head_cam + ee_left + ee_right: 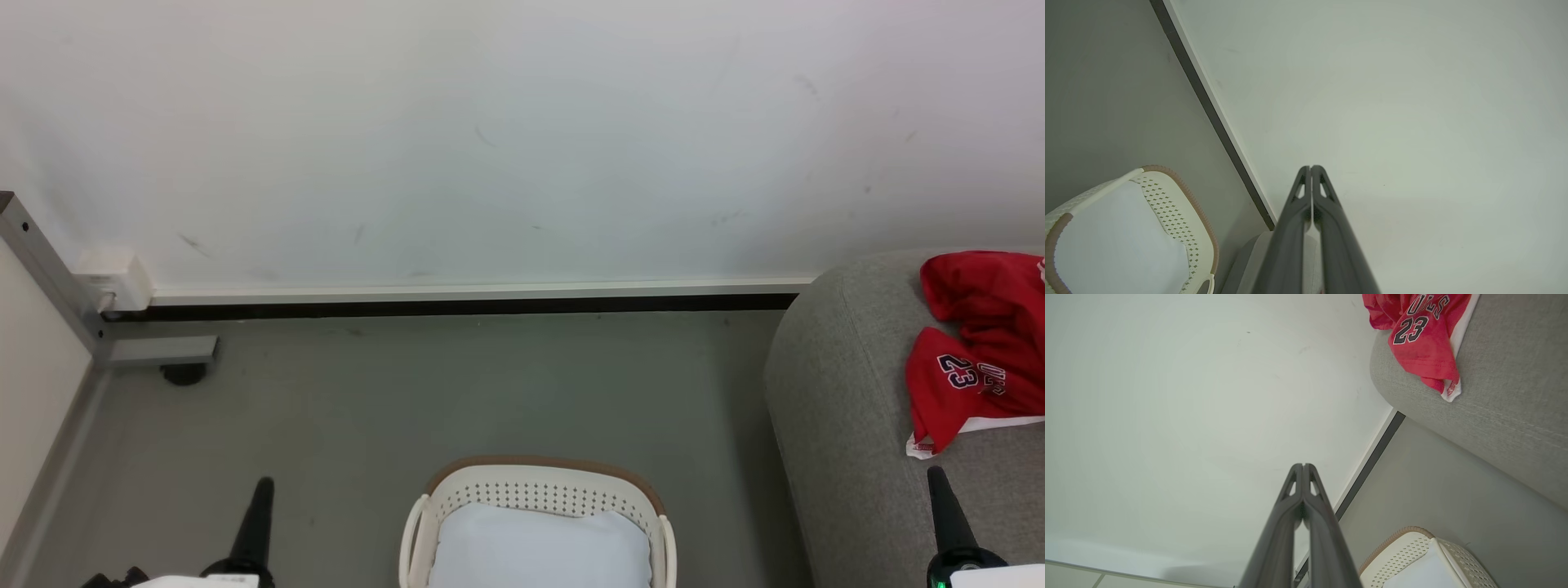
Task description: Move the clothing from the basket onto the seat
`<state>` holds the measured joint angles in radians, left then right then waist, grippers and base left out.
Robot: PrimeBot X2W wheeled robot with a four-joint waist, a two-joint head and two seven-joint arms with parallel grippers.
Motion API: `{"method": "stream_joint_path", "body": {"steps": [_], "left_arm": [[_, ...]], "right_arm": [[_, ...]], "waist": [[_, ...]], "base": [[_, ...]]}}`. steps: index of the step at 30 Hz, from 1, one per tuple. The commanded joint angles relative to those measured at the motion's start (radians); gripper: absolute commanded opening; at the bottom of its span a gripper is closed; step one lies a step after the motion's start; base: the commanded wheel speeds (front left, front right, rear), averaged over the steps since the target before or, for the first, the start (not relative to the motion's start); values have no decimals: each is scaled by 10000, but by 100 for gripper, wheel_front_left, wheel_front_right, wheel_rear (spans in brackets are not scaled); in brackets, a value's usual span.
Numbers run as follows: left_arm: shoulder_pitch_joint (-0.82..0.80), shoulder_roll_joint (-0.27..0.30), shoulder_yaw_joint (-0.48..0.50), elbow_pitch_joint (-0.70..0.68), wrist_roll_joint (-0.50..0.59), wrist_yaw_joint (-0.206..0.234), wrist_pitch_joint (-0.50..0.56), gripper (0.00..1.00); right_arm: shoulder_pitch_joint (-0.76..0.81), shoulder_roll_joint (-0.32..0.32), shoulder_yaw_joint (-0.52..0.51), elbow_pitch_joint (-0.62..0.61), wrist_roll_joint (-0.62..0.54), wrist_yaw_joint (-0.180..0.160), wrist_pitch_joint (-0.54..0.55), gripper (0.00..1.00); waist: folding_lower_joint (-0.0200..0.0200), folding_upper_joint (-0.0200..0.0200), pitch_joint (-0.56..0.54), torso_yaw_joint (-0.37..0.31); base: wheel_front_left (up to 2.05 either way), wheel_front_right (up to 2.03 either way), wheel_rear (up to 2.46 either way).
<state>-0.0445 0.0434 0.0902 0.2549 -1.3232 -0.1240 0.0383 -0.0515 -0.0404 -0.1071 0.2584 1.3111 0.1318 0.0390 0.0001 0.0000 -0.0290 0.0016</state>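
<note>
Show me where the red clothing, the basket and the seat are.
the clothing [988, 310], head view, red cloth above the 23
the basket [539, 494], head view, perforated back wall
the seat [841, 392], head view, rounded grey arm

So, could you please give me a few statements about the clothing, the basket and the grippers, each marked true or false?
1. The clothing lies on the seat. True.
2. The basket holds red garments. False: it holds a pale pad.
3. The left gripper is shut. True.
4. The right gripper grips the clothing. False: it is shut on nothing, apart from the clothing.
5. The basket stands on the seat. False: it stands on the floor beside the seat.
</note>
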Motion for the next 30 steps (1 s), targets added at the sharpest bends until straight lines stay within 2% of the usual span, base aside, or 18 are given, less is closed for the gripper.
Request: {"method": "stream_joint_path", "body": {"steps": [1,30], "left_arm": [[-177,86,49,-80,-177,-58,64,0],[-600,102,220,-103,-2397,-93,651,0]], "right_arm": [[-176,-101,-40,-94,194,-14,38,0],[-540,-127,-77,-148,2472,-19,641,0]], "waist": [[-1,0,8,0],[-1,0,246,-12]], "base": [[0,0,0],[0,0,0]]}}
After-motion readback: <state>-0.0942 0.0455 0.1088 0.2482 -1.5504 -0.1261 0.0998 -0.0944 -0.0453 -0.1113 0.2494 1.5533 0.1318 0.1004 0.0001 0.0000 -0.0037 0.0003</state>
